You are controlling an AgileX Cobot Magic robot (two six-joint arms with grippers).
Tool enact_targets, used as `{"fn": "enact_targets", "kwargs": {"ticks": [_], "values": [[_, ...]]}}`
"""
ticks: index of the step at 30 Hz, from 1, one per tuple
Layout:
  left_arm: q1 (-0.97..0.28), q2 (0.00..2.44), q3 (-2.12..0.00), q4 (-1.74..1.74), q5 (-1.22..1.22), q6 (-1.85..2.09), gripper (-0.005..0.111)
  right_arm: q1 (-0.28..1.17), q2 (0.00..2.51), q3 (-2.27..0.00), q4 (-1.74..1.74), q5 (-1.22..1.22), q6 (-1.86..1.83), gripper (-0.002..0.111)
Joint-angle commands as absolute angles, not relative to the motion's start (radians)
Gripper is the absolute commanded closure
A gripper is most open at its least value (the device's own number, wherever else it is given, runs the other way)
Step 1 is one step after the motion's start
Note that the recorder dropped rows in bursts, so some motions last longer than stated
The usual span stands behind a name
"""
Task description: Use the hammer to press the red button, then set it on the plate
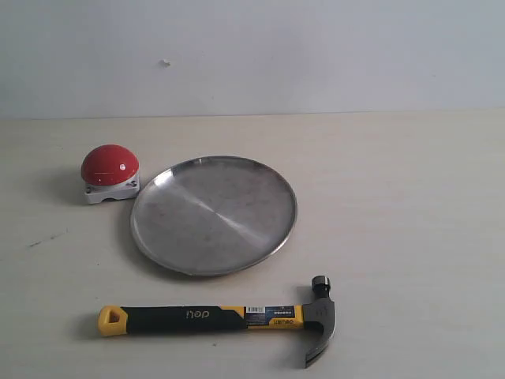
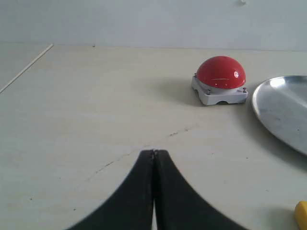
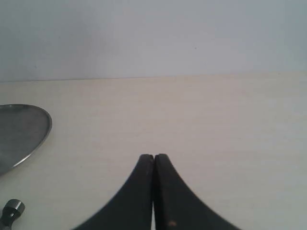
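Plainly, nothing of the task is begun: the hammer (image 1: pixel 217 317) lies flat and untouched on the tabletop (image 1: pixel 410 181). It sits nearest the camera in the exterior view, with its black handle running left to the yellow end and its dark head at the right, striking face toward the plate. Just beyond it, and apart from it, sits the plate (image 1: pixel 237 229), which is bare. The red button (image 1: pixel 110 166) stands on its small pale base just beside the plate's left rim, not touching it as far as I can tell. Neither arm shows in the exterior view. The left claw (image 2: pixel 153 153) is clenched on nothing, its two black fingers pressed tip to tip, with the button ahead of it and the handle's yellow end at the corner of its view. The right claw (image 3: pixel 153 156) is likewise clenched and empty, with the plate's rim and the hammer's head at the edge of its view. The step in hand, I judge, is the first pickup. It calls for one claw to spread its fingers, come over the handle and close across the rubber grip, leaving the head free to be brought down on the dome. Which arm is meant for this cannot be told from here.
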State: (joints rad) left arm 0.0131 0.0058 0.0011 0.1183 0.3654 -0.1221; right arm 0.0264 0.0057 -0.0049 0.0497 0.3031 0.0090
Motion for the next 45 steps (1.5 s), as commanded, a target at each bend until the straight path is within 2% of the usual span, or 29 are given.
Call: {"fn": "enact_targets", "kwargs": {"ticks": [1, 15, 21, 33, 36, 45], "values": [[0.007, 0.0, 0.0, 0.12, 0.36, -0.127, 0.107, 0.024, 0.0, 0.0, 0.052, 0.29, 0.0, 0.108], [0.007, 0.0, 0.0, 0.204, 0.344, -0.087, 0.107, 0.024, 0.0, 0.0, 0.052, 0.29, 0.0, 0.108], [0.007, 0.0, 0.0, 0.223, -0.072, -0.09, 0.107, 0.024, 0.0, 0.0, 0.052, 0.29, 0.0, 0.108], [0.007, 0.0, 0.0, 0.223, -0.099, -0.295, 0.107, 0.024, 0.0, 0.0, 0.052, 0.29, 0.0, 0.108], [0.007, 0.0, 0.0, 0.223, -0.095, -0.494, 0.107, 0.024, 0.0, 0.0, 0.052, 0.29, 0.0, 0.108], [0.007, 0.004, 0.0, 0.223, -0.369, -0.557, 0.107, 0.024, 0.0, 0.0, 0.052, 0.29, 0.0, 0.108]]}}
